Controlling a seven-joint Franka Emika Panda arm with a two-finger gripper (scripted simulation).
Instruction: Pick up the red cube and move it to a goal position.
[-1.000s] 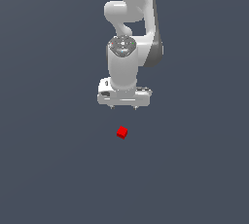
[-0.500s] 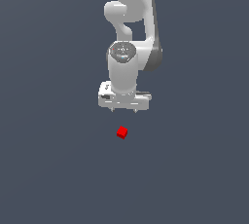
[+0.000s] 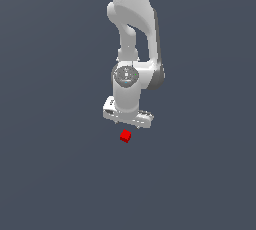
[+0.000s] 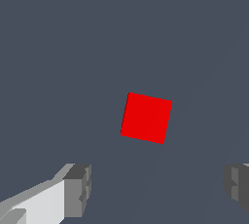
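On the floor: a flat, matte slate-grey surface [image 3: 55,174] fills both views, with no seams or marks on it.
Cube: the red cube [image 3: 125,136] is small, sharp-edged and evenly bright red, with no pattern; its faces look smooth and unshaded in the wrist view [image 4: 146,118], where it sits turned a little off square.
Cube's place: it rests on the grey surface just below the gripper in the exterior view, apart from it and touching nothing else.
Arm: the arm [image 3: 132,29] is glossy white with rounded, tube-like segments, dark grey at the joints, and a round greyish disc on the wrist joint.
Gripper: the gripper [image 3: 128,122] has a wide, blocky white body hanging above the cube.
Fingers: in the wrist view two grey, boxy fingertips [image 4: 78,190] stand far apart, one at each side, with the cube lying beyond the gap between them.
Gripper state: spread wide, holding nothing.
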